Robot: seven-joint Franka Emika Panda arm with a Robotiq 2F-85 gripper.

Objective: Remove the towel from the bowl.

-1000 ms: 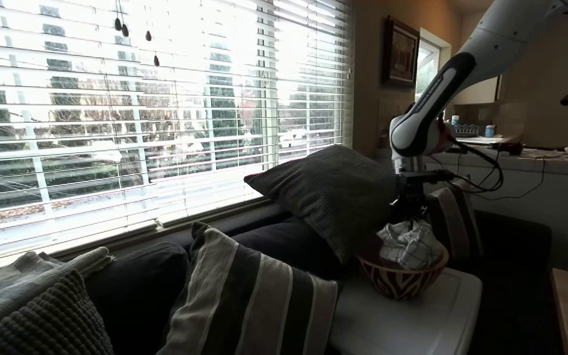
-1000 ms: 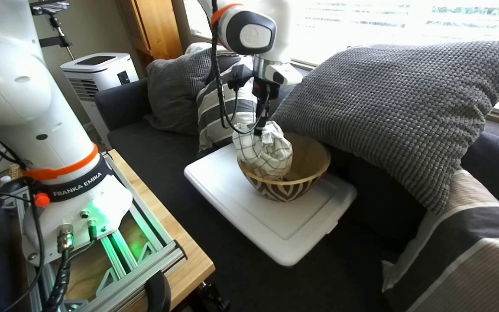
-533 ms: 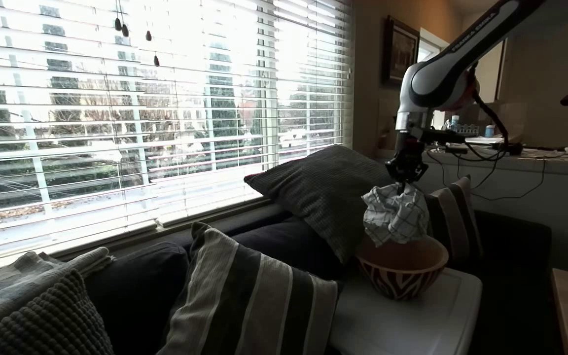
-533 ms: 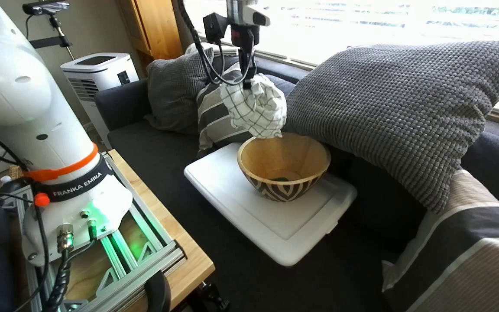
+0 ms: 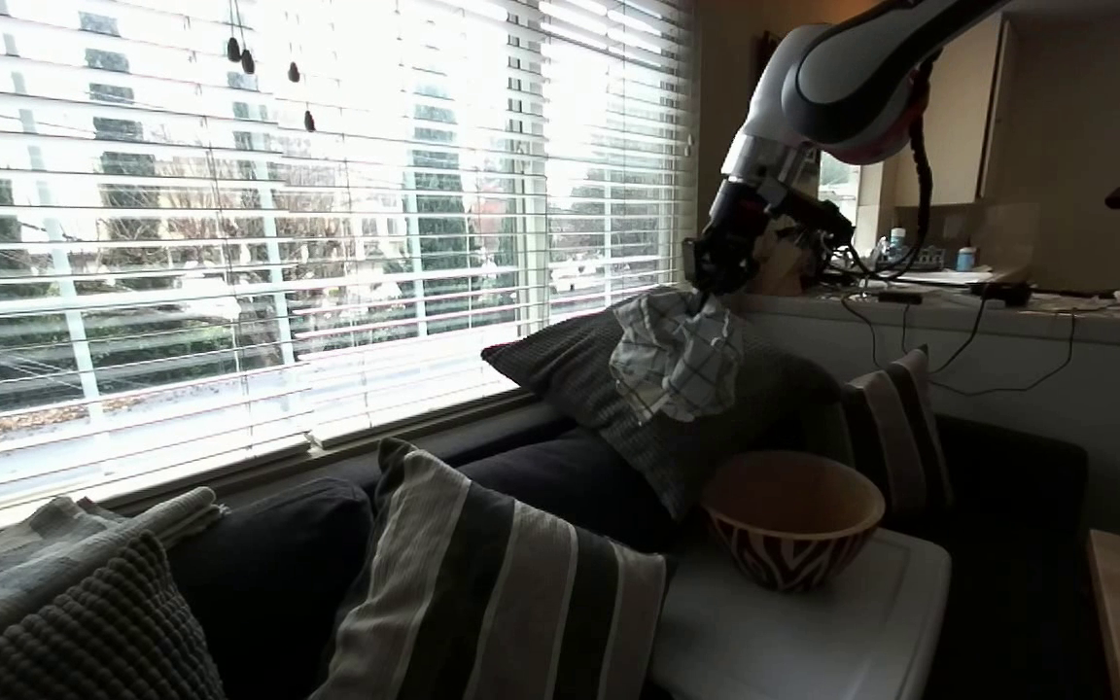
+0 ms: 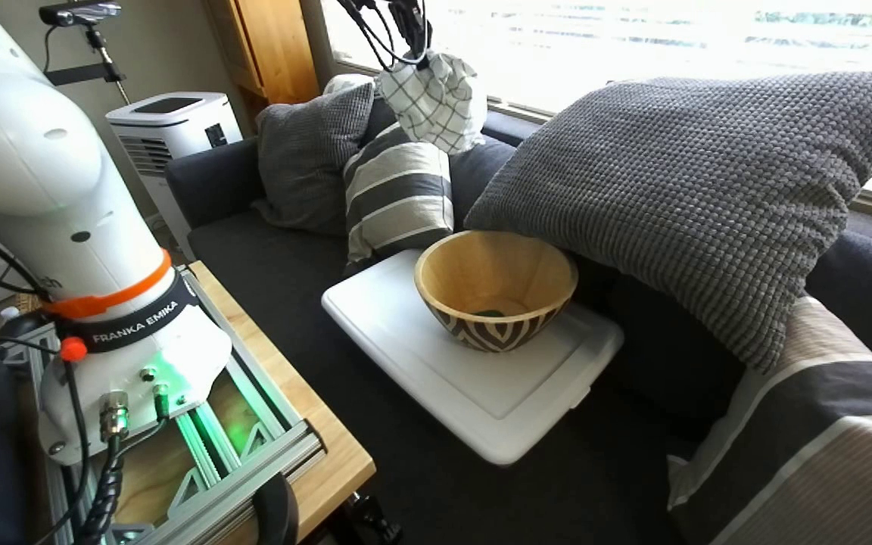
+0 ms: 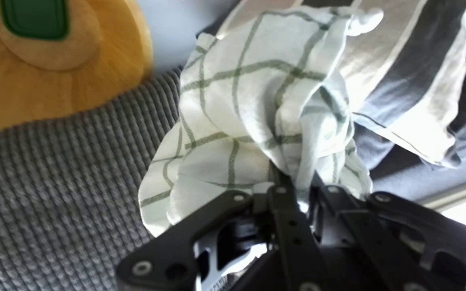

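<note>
Lifted farther from the round wooden bowl (image 6: 495,284) than a moment ago, the white, green-checked cloth towel (image 6: 438,106) hangs crumpled high to one side of it, folds drooping downward, long axis unclear. Clenched on its upper part, the gripper (image 7: 299,182) tilts downward, the arm (image 5: 852,83) sloping to it.

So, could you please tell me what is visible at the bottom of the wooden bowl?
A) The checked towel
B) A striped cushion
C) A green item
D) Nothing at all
C: the wrist view shows a green item with rounded corners at the bottom of the wooden bowl, while the checked towel hangs from the gripper, clear of the bowl.
</note>
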